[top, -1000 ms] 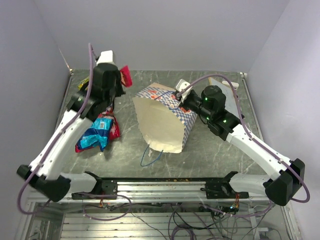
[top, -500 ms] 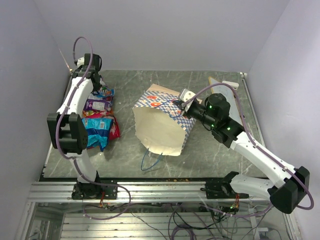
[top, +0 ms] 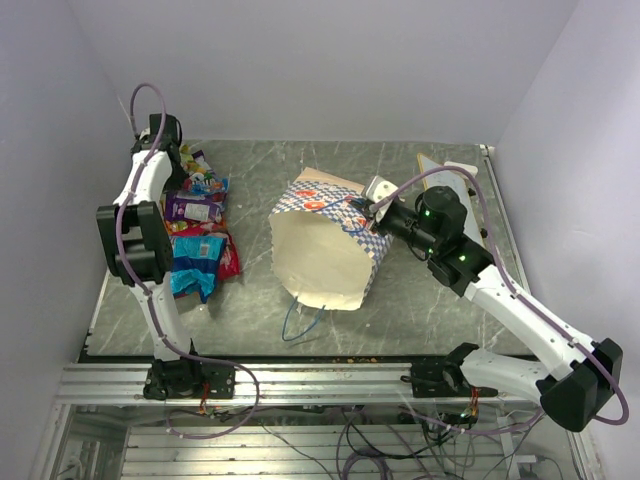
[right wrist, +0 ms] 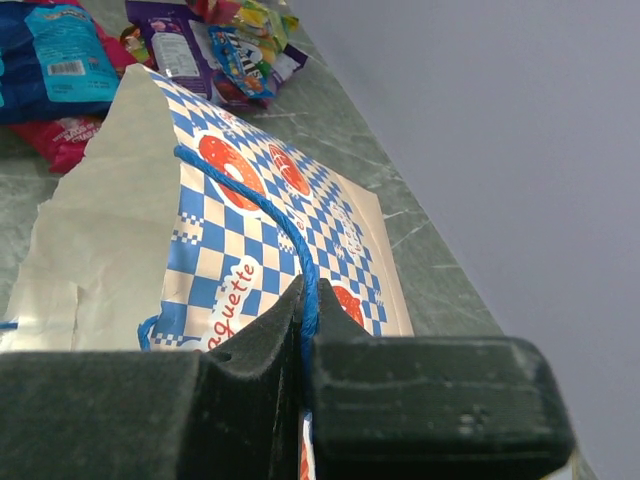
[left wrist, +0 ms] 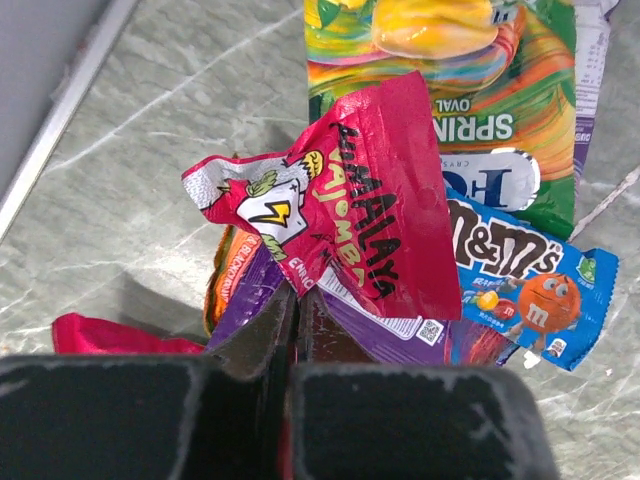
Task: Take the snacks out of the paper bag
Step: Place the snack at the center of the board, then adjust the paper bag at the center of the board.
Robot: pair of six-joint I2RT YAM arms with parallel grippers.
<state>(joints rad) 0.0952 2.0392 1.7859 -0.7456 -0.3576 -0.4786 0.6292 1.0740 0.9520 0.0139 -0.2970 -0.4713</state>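
Grey marble table (top: 420,310). The bag (top: 318,250) lies on its side at centre, mouth toward the near edge. The right gripper (right wrist: 305,305) is clamped on the bag's blue handle (right wrist: 255,200). The left gripper (left wrist: 296,300) pinches a red packet (left wrist: 365,210) over the snacks (top: 195,235) piled at far left.

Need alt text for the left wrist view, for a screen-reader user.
Left jaws shut on the lower corner of a crumpled red packet. Behind it, on the grey marbled table, lie a blue M&M's packet, a yellow-green packet and a purple packet.
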